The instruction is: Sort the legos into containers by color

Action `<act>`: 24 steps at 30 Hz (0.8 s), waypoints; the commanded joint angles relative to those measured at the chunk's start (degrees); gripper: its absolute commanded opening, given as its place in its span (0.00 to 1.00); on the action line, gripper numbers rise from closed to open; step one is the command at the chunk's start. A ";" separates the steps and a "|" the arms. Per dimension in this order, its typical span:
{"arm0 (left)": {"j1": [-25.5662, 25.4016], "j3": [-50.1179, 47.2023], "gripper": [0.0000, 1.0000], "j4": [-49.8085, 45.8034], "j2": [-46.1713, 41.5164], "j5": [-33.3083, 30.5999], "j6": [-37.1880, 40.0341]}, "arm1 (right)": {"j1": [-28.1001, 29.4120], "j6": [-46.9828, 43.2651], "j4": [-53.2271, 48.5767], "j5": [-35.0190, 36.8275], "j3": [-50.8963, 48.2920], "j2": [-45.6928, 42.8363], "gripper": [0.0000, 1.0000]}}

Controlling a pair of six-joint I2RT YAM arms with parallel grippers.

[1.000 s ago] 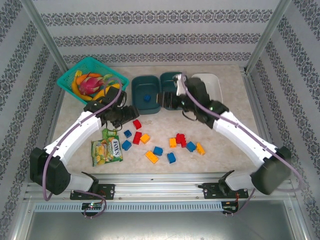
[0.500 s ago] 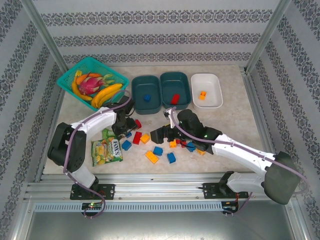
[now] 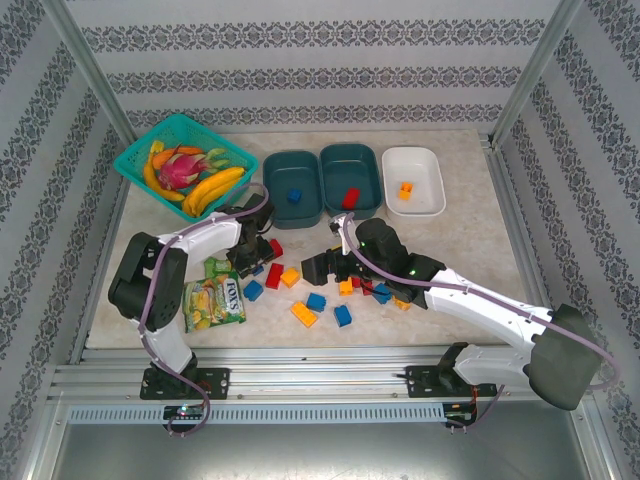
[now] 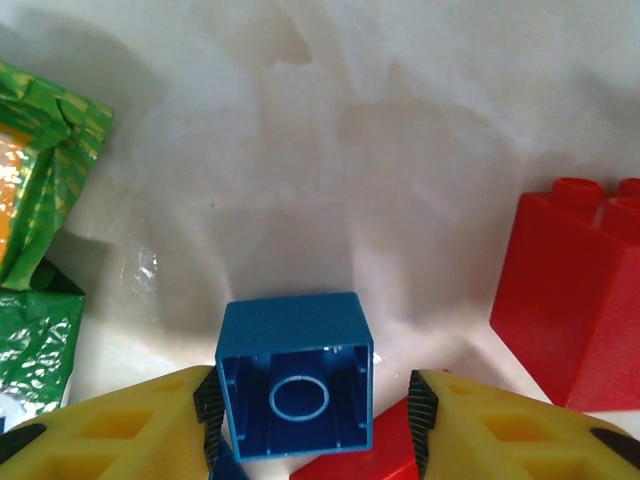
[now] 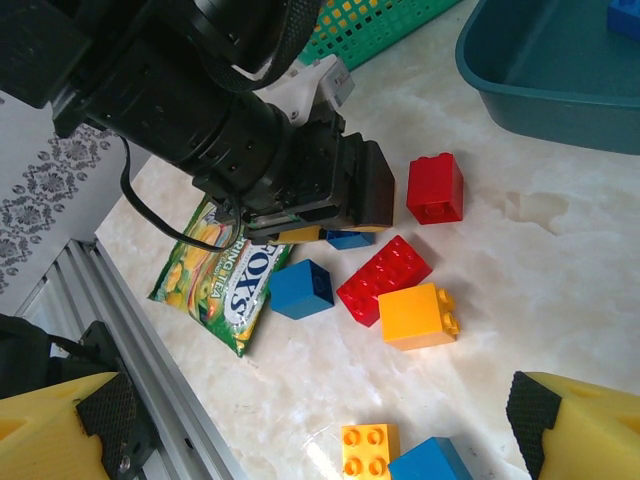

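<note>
Left gripper: jaws partly apart, straddling a blue brick that lies on its side on the tabletop. One pad is at the brick's face and the other stands just clear, so there is no clamp yet. A red brick sits just off one side of this gripper, and a green snack packet off the other.

Right gripper: jaws wide apart, empty, hovering over loose bricks, with an orange brick just ahead.

Beyond both grippers stand three tubs. The first teal tub holds a stored blue brick, the second teal tub a stored red brick, and the white tub a stored orange brick.

Assessment: early stage. Three bricks are binned and roughly a dozen remain loose.
</note>
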 commanded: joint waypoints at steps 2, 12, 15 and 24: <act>0.36 0.27 0.52 0.57 0.94 -2.93 0.63 | -0.43 0.69 -0.47 0.48 1.09 -0.94 0.98; 0.37 1.26 0.32 0.32 1.51 -4.53 2.67 | -0.97 1.78 -1.15 1.13 1.53 -0.65 0.97; 0.11 3.02 0.31 -2.41 -0.99 -7.00 3.56 | -1.05 1.71 -2.00 2.64 2.04 -1.69 0.96; -0.67 19.06 0.31 -9.25 -2.96 -8.42 12.01 | -4.87 4.15 -6.67 17.96 3.66 -8.81 0.96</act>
